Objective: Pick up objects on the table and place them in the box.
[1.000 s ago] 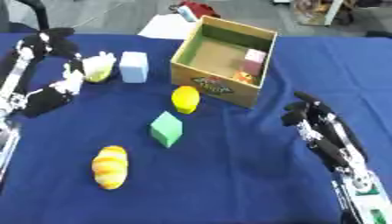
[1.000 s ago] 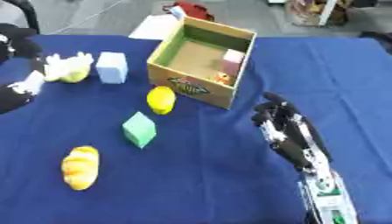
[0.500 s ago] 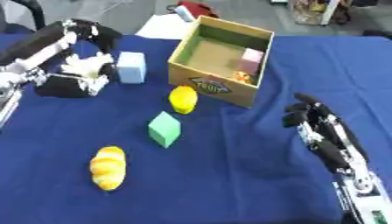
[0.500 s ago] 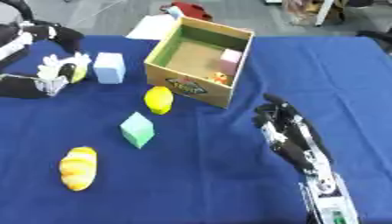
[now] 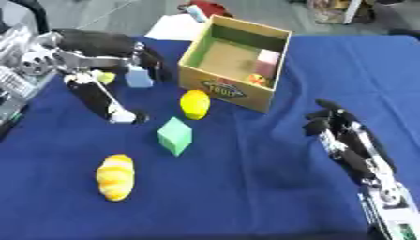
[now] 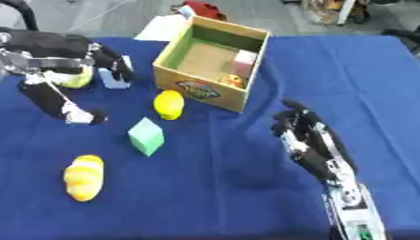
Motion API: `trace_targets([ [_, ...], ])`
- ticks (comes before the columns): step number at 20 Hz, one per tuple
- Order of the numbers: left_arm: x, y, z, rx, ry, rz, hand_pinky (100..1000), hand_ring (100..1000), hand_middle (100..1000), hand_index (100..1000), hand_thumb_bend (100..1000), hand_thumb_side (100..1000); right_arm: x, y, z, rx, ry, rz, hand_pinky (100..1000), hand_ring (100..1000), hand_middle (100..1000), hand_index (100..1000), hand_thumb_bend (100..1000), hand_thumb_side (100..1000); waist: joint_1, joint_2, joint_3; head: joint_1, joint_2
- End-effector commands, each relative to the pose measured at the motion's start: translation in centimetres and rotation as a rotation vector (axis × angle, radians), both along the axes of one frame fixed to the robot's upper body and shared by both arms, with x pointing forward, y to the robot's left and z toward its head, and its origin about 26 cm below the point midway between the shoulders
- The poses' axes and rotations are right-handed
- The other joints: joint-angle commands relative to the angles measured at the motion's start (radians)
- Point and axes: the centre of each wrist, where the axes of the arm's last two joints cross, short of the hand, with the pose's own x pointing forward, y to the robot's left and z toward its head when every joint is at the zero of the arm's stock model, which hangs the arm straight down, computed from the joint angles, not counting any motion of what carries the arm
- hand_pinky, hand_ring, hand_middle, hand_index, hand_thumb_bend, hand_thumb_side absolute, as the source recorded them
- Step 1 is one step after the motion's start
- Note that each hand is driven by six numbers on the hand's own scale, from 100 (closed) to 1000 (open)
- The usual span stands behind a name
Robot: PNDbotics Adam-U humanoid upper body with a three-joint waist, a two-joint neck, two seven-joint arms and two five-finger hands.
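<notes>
The left hand (image 6: 62, 58) reaches in from the left side, its fingers spread wide above a pale yellow object (image 6: 75, 78) at the far left of the blue table (image 6: 213, 187). One long finger slants down toward the cloth, its pale tip well above the table, while the others stretch right toward a light blue block (image 5: 138, 78) just beside the yellow object. The fingers look uncurled and are not closed round anything; whether they touch the yellow object or the block is hard to tell, since the hand covers most of both.

The cardboard box (image 5: 215, 87) stands open at the far middle of the table, with a pink block (image 5: 267, 60) and something small, orange and red (too blurred to name) (image 5: 258, 79) against its right inner wall. Just in front of the box lies a yellow toy cupcake, then a green cube (image 5: 175, 135) nearer, and a striped yellow-orange piece like a bread roll (image 5: 115, 176) nearest of all, each apart from the others.

The right hand (image 5: 338, 129) rests at the lower right, fingers relaxed and pointing away, holding nothing, well apart from every object. Its arm runs out of the bottom edge.
</notes>
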Motion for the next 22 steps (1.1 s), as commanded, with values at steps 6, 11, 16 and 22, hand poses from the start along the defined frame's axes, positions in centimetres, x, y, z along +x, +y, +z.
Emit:
trace_targets([
  [6,3.3,-0.9,-3.4,0.186,0.008,-0.020,822,776,781,941,477,249,0.1,-0.4,0.5,-0.016,-0.018,-0.002,642,649,665,891,100,431,0.016,-0.029,-0.002,0.001,0.008],
  [11,4.0,-1.3,-4.0,0.204,-0.002,-0.025,834,789,797,951,470,253,0.1,-0.3,0.5,-0.013,-0.017,-0.003,642,648,665,891,100,432,0.015,-0.028,-0.004,0.001,0.006],
  [16,4.2,-2.0,-5.0,0.207,0.012,-0.039,836,789,797,949,453,248,0.1,-0.2,0.5,-0.010,-0.017,-0.001,642,648,665,891,100,430,0.013,-0.027,-0.007,0.003,0.005],
  [22,4.6,-2.1,-6.8,0.239,0.051,-0.053,799,737,733,887,428,241,0.1,-0.2,0.5,-0.009,-0.017,0.000,642,648,665,891,100,429,0.013,-0.025,-0.011,0.007,0.005],
])
